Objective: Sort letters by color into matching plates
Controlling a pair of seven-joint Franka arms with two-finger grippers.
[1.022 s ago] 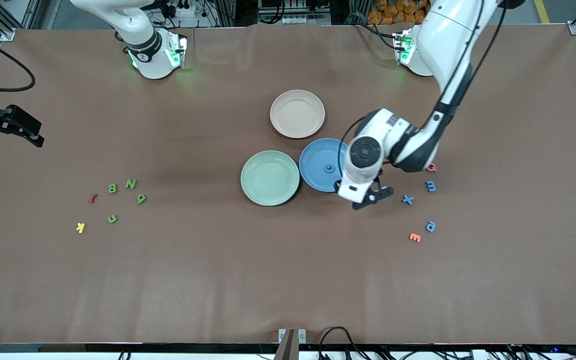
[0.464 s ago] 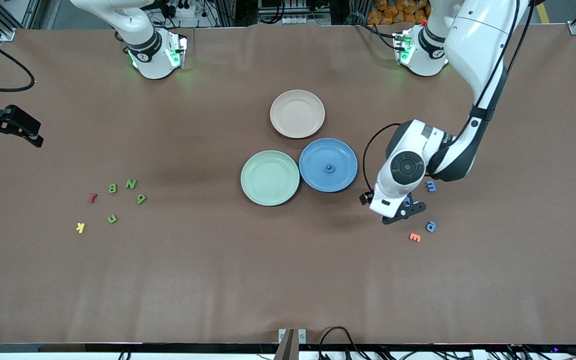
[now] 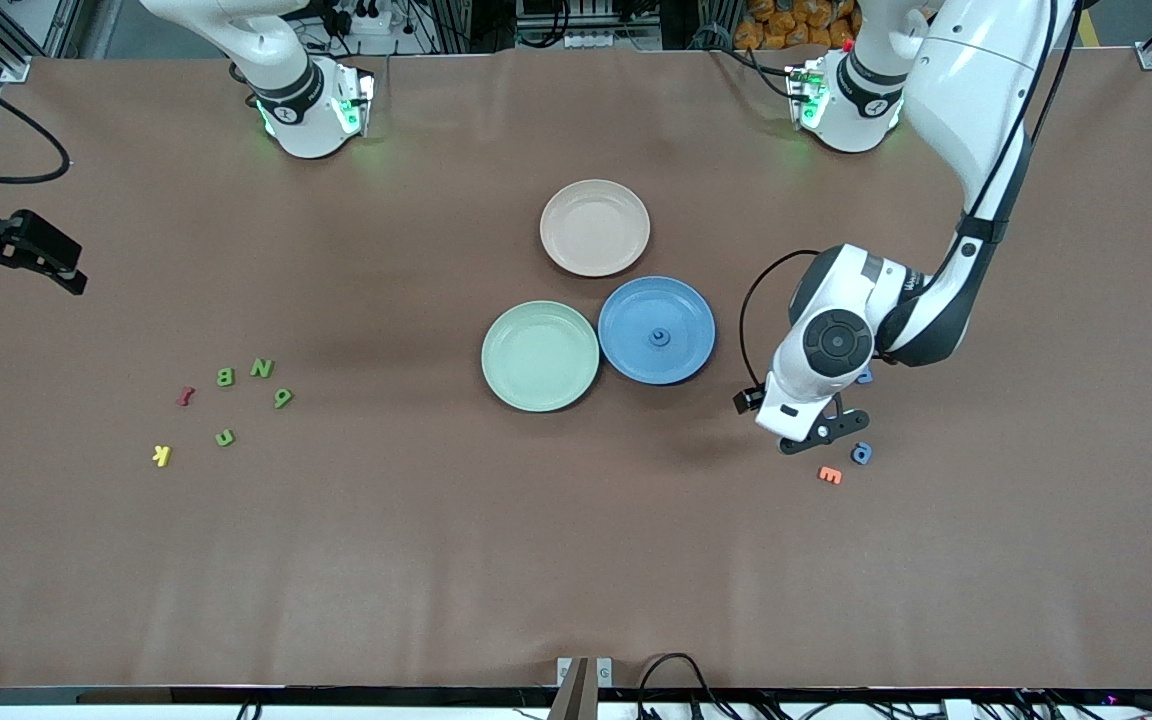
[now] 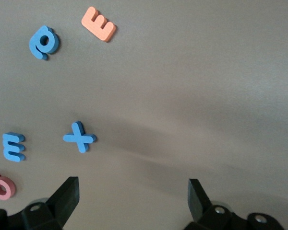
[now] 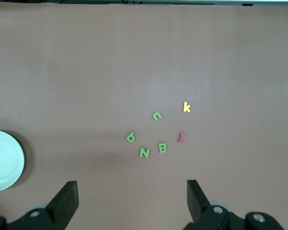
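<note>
Readable toy letters on the table: green N [image 3: 262, 367], green B [image 3: 225, 377], yellow k [image 3: 162, 456], orange E [image 3: 830, 476].

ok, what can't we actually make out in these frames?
- Front view: left gripper and its arm cover the blue x and most of the blue m; the left wrist view shows both.
- Blue plate, front view: the small blue letter is too small to read.
- Right gripper: fingers and part of its body only; the front view's edge cuts it off.

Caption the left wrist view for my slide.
Open left end effector over the table near the blue x.
</note>
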